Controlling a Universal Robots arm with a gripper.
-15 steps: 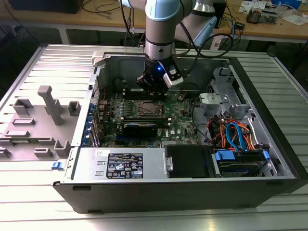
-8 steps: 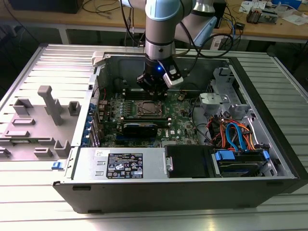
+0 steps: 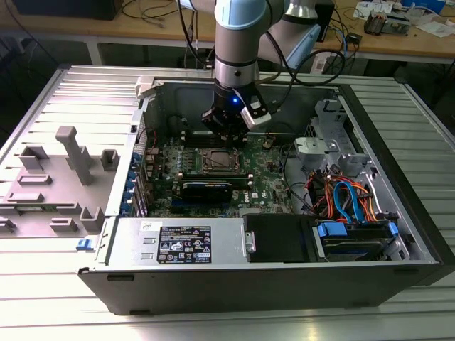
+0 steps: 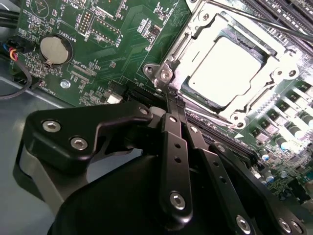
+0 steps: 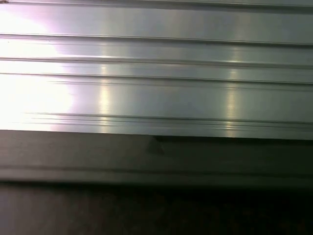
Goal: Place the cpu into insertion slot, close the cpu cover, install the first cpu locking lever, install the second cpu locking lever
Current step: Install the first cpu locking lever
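Looking down, you'll find the gripper (image 4: 172, 105), fingers pressed together (holding nothing), poised just beside the insertion slot (image 4: 230, 73) corner, where the cpu (image 4: 227, 71) already sits under the cpu cover (image 4: 195, 36).

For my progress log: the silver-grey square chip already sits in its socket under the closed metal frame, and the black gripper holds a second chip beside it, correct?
Not quite. In the second wrist view the black gripper is shut and holds nothing. The silver-grey square chip does sit in the socket under the metal frame.
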